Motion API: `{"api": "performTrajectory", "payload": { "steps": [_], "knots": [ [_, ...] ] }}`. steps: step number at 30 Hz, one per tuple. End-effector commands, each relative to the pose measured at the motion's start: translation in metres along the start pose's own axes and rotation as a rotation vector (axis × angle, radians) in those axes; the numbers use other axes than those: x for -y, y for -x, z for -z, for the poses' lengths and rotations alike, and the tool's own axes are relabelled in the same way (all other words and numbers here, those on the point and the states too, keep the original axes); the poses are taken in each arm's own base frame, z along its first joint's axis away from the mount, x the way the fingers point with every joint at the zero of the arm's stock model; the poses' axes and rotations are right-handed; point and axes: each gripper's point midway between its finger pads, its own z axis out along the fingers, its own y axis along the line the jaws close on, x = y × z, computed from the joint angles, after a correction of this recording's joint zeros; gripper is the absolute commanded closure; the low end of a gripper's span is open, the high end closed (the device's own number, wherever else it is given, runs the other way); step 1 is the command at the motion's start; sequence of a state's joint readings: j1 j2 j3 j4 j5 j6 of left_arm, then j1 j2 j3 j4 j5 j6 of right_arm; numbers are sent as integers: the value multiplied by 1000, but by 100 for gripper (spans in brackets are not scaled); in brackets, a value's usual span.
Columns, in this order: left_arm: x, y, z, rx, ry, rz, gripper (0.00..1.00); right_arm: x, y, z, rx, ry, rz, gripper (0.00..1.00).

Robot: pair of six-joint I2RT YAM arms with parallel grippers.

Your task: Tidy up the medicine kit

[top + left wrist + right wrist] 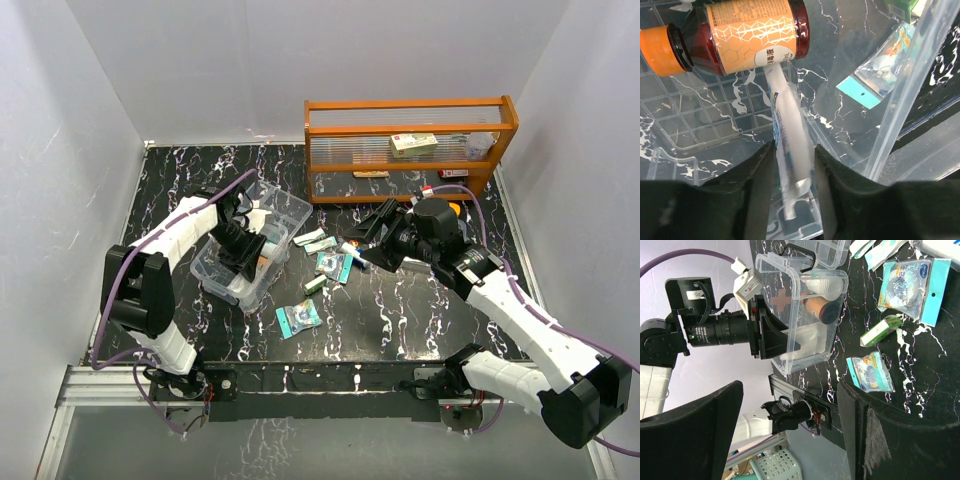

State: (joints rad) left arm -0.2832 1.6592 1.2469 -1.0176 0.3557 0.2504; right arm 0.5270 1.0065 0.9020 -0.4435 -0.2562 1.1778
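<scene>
top view, kit: the kit (292,212) sits on the table (420,330), left of centre, directly in front of the left arm.
top view, left gripper: the left gripper (243,250) reaches down inside the kit.
top view, loose items: packets (298,317) and a green box (316,284) lie outside the kit, between it and the right gripper (378,235). the right arm is the nearer one.
left wrist, tube: a white tube (789,130) lies between the jaws, its long axis running straight away from the fingers. its far end meets a bottle (740,35) that lies crosswise on its side.
left wrist, grip: the jaws stand close on both sides of the tube. cannot tell whether they clamp it or only flank it.
right wrist, fingers: spread wide, nothing between them.
right wrist, direction: the green box and packets lie ahead and to the right of the fingers, and the kit is ahead beyond them.
judgement: the next pick likely falls to the right arm, since the loose items lie on its side.
</scene>
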Motion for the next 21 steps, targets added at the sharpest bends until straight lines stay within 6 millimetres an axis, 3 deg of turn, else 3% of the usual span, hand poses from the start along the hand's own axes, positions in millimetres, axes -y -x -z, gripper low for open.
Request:
{"api": "performTrajectory", "payload": {
  "steps": [1,3,5,12,21],
  "knots": [
    [2,0,1,8,-12,-12,53,-22,12,12,66,81,42,26],
    [-3,0,2,8,19,-10,39,-22,13,12,69,83,42,26],
    [-4,1,5,17,28,-13,34,-22,13,13,71,84,40,26],
    [-15,-1,4,18,94,-4,31,-20,10,11,61,85,37,26],
    [-12,-3,-4,3,64,10,28,-17,8,9,54,86,29,26]
  ]
}}
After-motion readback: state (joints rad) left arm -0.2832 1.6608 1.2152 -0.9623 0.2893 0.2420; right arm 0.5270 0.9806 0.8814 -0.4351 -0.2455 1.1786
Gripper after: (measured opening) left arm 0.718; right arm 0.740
